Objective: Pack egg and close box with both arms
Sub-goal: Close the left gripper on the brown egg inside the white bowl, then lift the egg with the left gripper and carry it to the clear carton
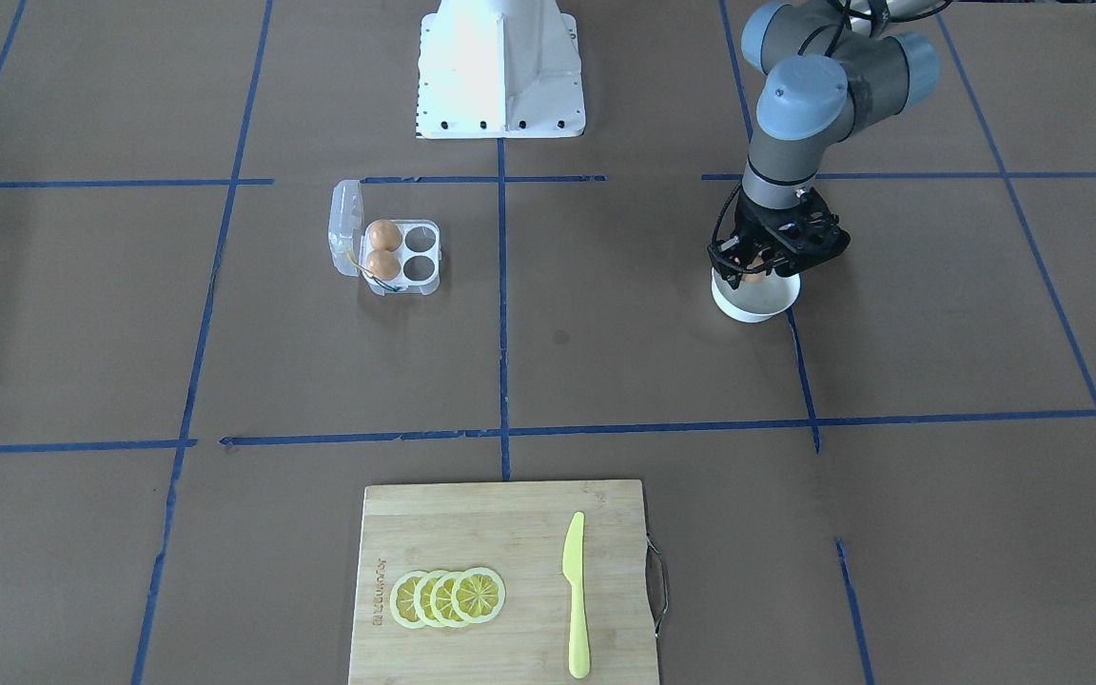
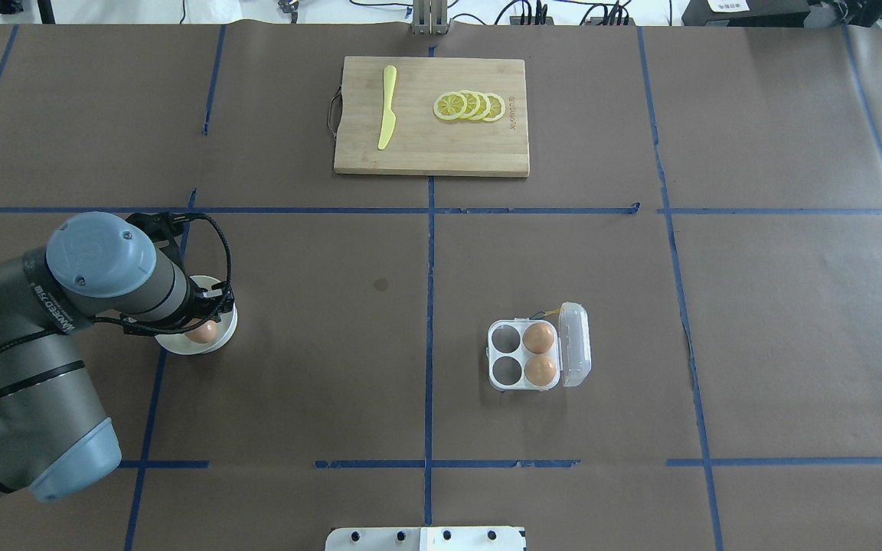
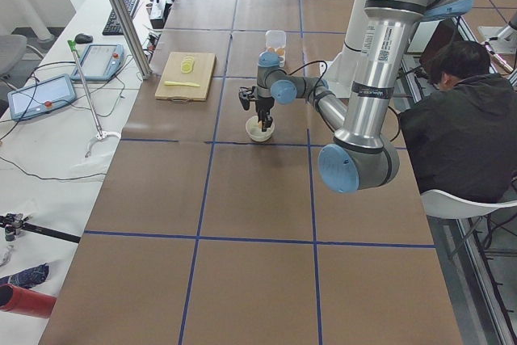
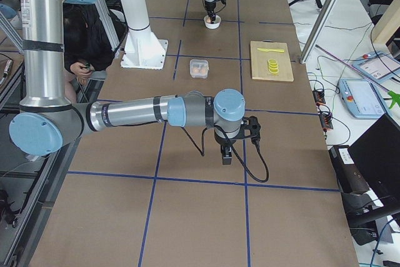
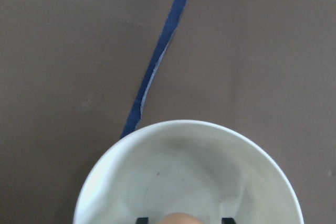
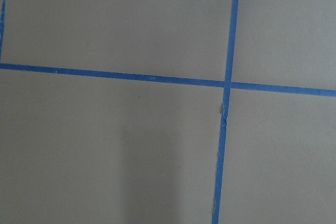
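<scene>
My left gripper (image 1: pixel 755 271) hangs just over the white bowl (image 1: pixel 755 303) and is shut on an orange-brown egg (image 2: pixel 201 331). In the left wrist view the egg (image 5: pixel 181 219) sits between the two fingertips (image 5: pixel 142 220) above the bowl (image 5: pixel 126 182). The clear box (image 2: pixel 504 356) lies open near the table's middle, its lid (image 2: pixel 573 344) folded back. It holds two eggs (image 2: pixel 538 337) (image 2: pixel 540 370), and the two cups beside them are empty. My right gripper (image 4: pixel 226 153) shows only in the right side view, high over bare table, far from the box (image 4: pixel 199 67). I cannot tell if it is open.
A wooden cutting board (image 2: pixel 441 157) with lemon slices (image 2: pixel 470 106) and a yellow knife (image 2: pixel 387 107) lies at the far side of the table. The white base block (image 1: pixel 500 71) stands on the robot's side. A seated person (image 3: pixel 460 119) is beside the table.
</scene>
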